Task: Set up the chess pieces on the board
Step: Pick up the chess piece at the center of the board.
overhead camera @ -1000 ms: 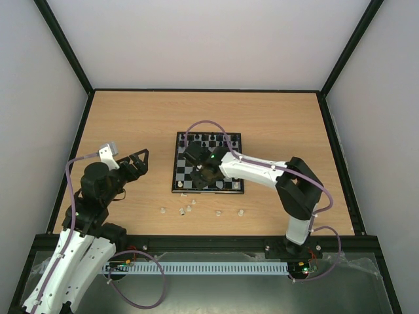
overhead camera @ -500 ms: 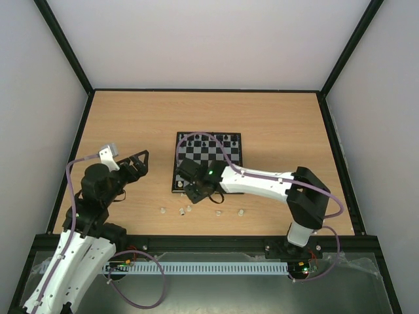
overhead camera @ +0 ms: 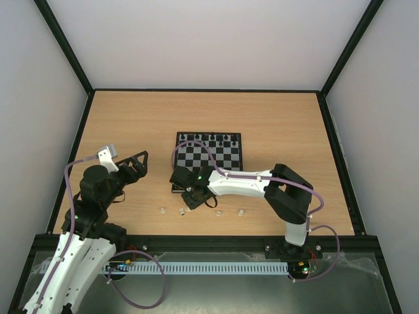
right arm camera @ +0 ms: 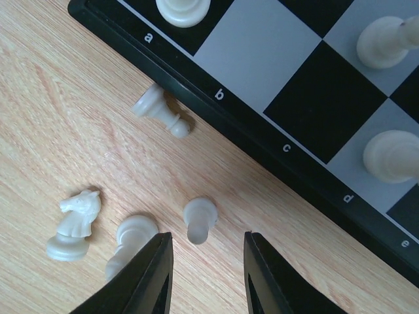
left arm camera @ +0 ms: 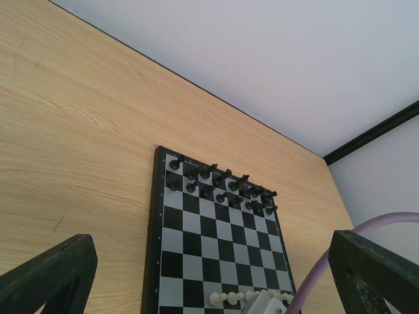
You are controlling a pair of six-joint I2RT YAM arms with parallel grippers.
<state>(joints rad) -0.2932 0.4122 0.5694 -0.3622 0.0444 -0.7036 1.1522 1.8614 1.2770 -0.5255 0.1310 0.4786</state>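
Note:
The checkered board (overhead camera: 177, 163) lies mid-table, with black pieces along its far rows (left arm camera: 222, 183) and some cream-white pieces (left arm camera: 243, 297) along its near rows. My right gripper (overhead camera: 190, 199) hangs low over the table just off the board's near-left corner. In the right wrist view it is open (right arm camera: 206, 245), with a small upright white pawn (right arm camera: 200, 220) standing just ahead of the gap between its fingers, untouched. A white knight (right arm camera: 73, 224), another white piece (right arm camera: 131, 237) and a fallen pawn (right arm camera: 162, 111) lie close by. My left gripper (overhead camera: 134, 163) is open and empty, raised left of the board.
More loose white pieces lie on the wood in front of the board (overhead camera: 162, 210), (overhead camera: 218, 212), (overhead camera: 241, 212). The board's dark lettered rim (right arm camera: 262, 124) runs just beyond the right fingers. Black frame rails border the table.
My right gripper has moved from over the board's near rows to the near left, off the board's front edge and down to the loose white pieces. The left arm has not moved.

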